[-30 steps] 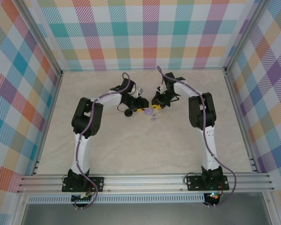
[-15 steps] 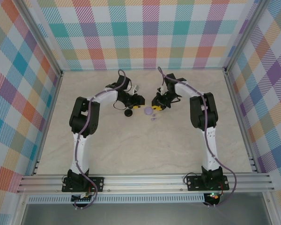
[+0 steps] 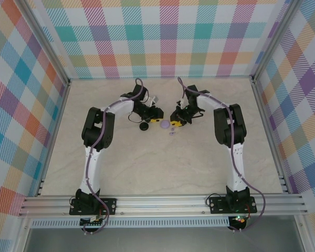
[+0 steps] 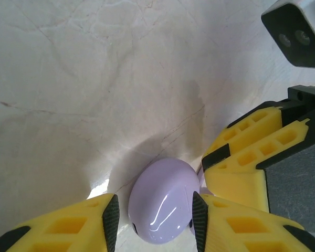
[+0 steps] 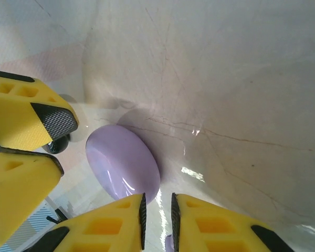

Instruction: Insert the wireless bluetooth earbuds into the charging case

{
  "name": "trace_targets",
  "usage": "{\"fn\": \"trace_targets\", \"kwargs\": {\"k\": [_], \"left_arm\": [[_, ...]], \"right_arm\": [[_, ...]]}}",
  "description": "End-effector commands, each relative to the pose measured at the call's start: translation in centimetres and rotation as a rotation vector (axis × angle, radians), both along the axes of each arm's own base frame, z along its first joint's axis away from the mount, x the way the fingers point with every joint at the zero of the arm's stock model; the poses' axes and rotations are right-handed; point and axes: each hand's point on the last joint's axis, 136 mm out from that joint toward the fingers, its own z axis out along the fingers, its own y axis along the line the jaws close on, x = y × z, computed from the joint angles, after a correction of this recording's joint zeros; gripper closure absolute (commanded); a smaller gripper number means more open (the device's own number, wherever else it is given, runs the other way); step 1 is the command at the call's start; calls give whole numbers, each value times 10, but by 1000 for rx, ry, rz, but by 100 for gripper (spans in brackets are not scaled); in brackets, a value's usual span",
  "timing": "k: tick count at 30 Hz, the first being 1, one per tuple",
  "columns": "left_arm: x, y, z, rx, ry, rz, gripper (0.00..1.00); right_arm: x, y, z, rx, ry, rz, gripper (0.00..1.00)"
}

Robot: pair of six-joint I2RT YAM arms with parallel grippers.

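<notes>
A closed lavender charging case (image 3: 165,124) lies on the table between both grippers. My left gripper (image 4: 155,215) is open with its jaws just left of the case (image 4: 163,202), pointing at it. Neither pad touches it. My right gripper (image 5: 158,220) is shut to a narrow slit just beside the case (image 5: 123,163), with nothing between its pads. A tiny lavender earbud (image 3: 171,130) lies on the table just in front of the case, and a lavender bit (image 5: 169,242) shows low in the slit. The black earbud pieces are out of view.
A round black case (image 3: 144,126) sits left of the lavender one, beside the left gripper; a dark round edge (image 5: 58,145) shows under the left fingers (image 5: 26,113). The right gripper's yellow fingers (image 4: 252,152) crowd the case's far side. Marble table (image 3: 157,168) lies open in front.
The left arm's wrist has shifted slightly and its gripper now sits just left of the lavender case. The right gripper has stayed beside the case, which has barely moved.
</notes>
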Motion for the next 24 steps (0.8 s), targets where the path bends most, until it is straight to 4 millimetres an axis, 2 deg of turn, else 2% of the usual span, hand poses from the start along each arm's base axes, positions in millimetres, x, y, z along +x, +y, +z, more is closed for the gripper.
{"fn": "trace_targets", "kwargs": {"k": [1,8,24], "left_arm": [[-9,-5,4,-29,14,-43,57],[-16,-7,7,-33,15,-57,59],[-34,-11,7,-49,37,-64,60]], "right_arm": [[1,4,25,36,-42,6,78],[-5,11,14,16,-10,36,80],[12,17,1,-16,3,34,84]]}}
